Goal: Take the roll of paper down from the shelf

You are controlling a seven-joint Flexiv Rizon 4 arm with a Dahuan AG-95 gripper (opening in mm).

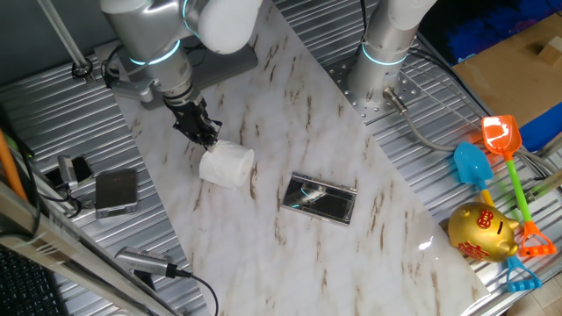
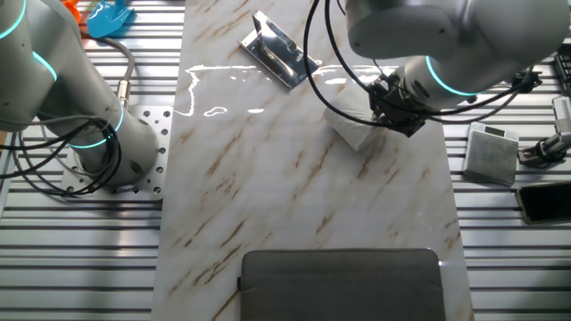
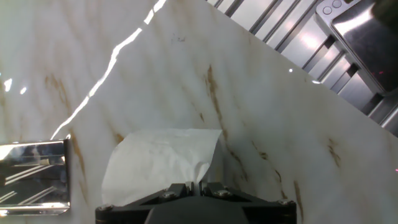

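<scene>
Black two-finger claw [image 1: 204,132] closed narrowly on a loose edge of the small white cylindrical roll of paper [image 1: 226,165], resting below it on the marbled table [image 1: 351,254], apart from the glossy dark-topped shelf [image 1: 320,198]. Risk: unrolling or tearing under pull.

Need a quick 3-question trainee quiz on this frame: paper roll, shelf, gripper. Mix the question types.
1. True or false: the white roll of toilet paper stands on the small mirror-topped shelf.
2. Multiple choice: What is the black two-finger gripper doing? A) hanging open over the shelf B) shut on the roll's edge C) parked over the gold piggy bank
3. Fill in: in the fixed view showing the toys, the roll is to the ____ of the shelf.

Key: 1 false, the roll is off the shelf, over the marble tabletop. 2 B, the hand view shows paper pinched between the fingers. 3 left.
</scene>
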